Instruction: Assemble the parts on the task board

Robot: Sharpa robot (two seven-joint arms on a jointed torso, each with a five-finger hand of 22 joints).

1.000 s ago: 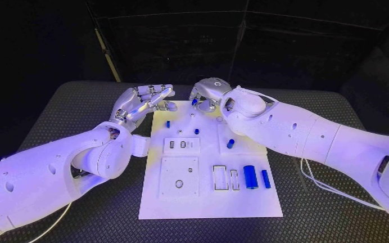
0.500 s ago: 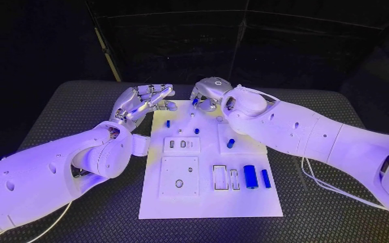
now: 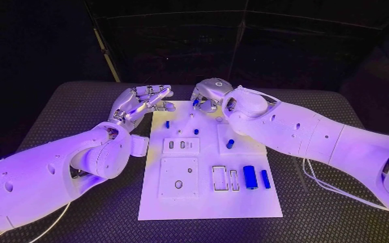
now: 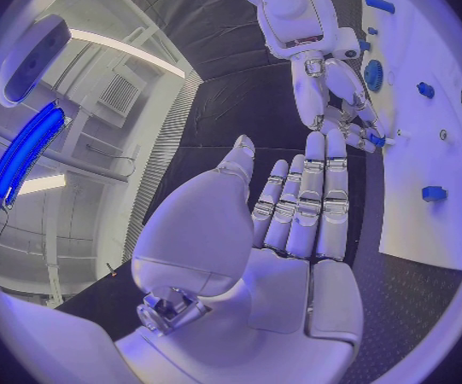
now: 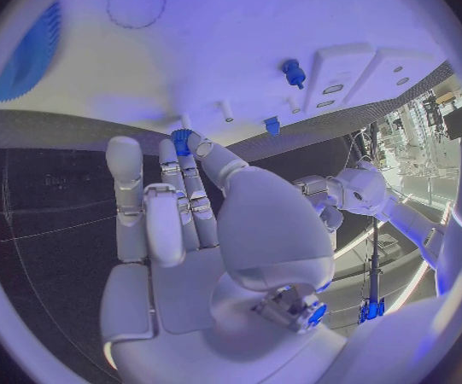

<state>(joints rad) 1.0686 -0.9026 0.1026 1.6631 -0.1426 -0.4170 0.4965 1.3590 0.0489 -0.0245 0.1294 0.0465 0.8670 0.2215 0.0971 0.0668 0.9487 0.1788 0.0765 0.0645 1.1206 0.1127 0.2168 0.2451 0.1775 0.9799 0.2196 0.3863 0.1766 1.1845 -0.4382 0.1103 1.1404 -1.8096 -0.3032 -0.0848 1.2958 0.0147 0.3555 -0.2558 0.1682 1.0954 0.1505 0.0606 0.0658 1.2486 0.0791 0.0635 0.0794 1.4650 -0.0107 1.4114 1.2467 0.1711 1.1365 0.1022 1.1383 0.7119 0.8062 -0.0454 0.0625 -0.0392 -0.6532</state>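
The board lay in the middle of the bench, with both hands brought to its far end. The right hand, at about 12 o'clock on the board, was seen with a small blue part pinched at its fingertips, just over the far edge, the other fingers lying loosely alongside. The left hand, at about 11 o'clock and just off the board's corner, was held flat and open, nothing in it, its fingers together and pointed toward the right hand.

Further parts were spread down the board: a short peg at 10 o'clock, a small piece near the middle, and two blue bars side by side at 4 o'clock.

The step was judged to be the seating of the pinched part at the far end. For that, the part would best be kept upright and lowered straight, and the pinch not eased until it was bedded. Which hole it was meant for could not be told.
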